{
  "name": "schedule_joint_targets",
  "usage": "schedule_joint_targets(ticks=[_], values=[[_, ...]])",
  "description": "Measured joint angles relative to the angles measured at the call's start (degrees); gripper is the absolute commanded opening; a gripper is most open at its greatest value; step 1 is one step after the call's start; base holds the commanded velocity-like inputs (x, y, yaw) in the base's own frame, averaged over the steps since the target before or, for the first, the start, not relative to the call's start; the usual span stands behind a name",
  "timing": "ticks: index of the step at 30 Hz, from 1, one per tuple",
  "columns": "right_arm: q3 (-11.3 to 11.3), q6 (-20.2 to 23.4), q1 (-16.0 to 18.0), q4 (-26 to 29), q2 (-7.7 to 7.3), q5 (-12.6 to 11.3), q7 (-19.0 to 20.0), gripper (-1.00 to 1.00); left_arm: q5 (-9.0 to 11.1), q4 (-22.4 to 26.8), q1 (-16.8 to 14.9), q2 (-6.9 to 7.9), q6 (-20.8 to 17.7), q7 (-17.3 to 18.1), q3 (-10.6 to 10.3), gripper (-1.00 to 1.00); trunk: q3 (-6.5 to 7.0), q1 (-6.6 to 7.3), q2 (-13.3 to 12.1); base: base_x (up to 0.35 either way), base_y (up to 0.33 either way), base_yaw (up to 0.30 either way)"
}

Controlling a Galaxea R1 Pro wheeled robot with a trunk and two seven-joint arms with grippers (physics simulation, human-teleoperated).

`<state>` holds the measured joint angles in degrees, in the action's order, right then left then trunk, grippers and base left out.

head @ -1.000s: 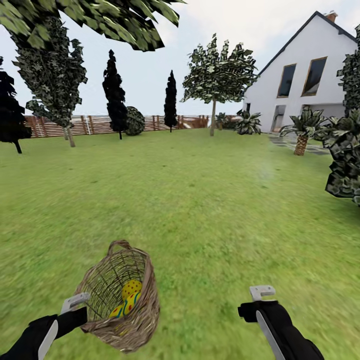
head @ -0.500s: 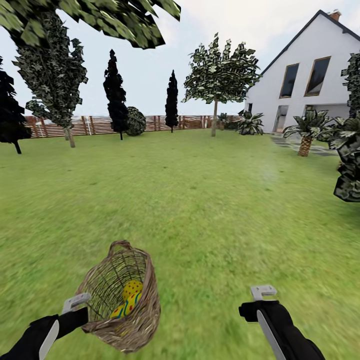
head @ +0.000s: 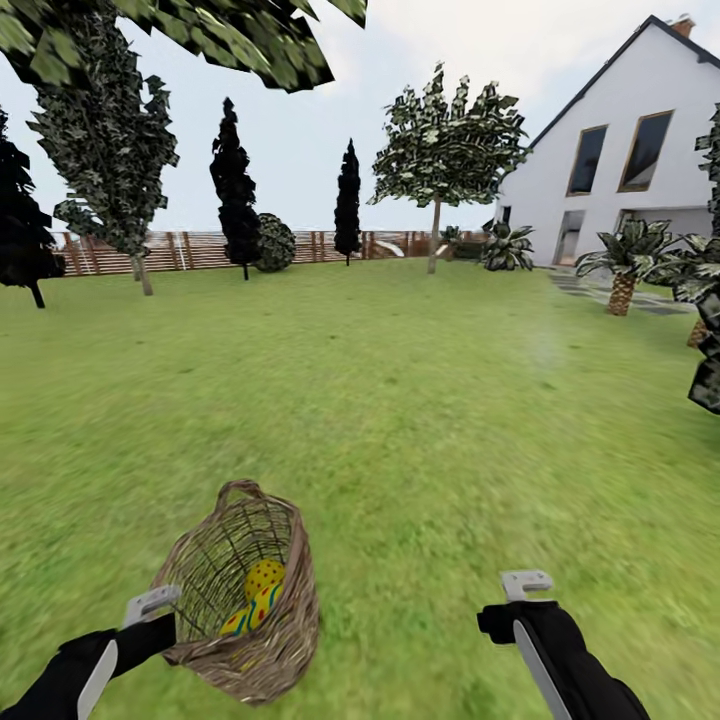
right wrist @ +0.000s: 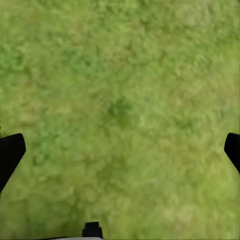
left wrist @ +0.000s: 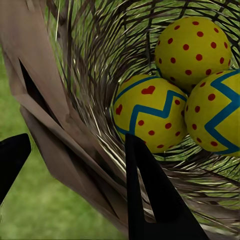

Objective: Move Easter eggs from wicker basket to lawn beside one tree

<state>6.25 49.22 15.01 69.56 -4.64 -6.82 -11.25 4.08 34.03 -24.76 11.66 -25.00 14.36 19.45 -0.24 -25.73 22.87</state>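
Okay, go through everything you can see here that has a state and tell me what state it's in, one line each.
wicker basket: held tilted above the lawn, rim gripped by the left gripper, eggs inside.
three Easter eggs: all in the basket, resting together against its wall.
left gripper: shut on the basket rim, one finger inside, one outside.
right gripper: open, empty, above bare grass.

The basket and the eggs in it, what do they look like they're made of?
The wicker basket looks like woven brown wicker: thin crossing strands with grass showing through the gaps. The Easter eggs look smooth and hard, painted matte yellow with red dots and teal zigzags; whether plastic or real shell is unclear.
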Motion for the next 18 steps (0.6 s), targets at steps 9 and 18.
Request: schedule_joint_targets(ticks=[9,18], values=[[0.1,0.0,0.0,0.0,0.14,0.2,0.0,1.00,-0.2,-0.1,0.0,-0.19,0.0,0.0,-0.2,-1.00,0.00,0.00,0.0,0.335,0.000,0.285],[0.3,-0.1,0.0,-0.1,0.48,0.4,-0.1,1.00,-0.2,-0.1,0.0,-0.14,0.0,0.0,-0.1,-1.00,0.11,0.00,0.0,0.335,0.000,0.286]])
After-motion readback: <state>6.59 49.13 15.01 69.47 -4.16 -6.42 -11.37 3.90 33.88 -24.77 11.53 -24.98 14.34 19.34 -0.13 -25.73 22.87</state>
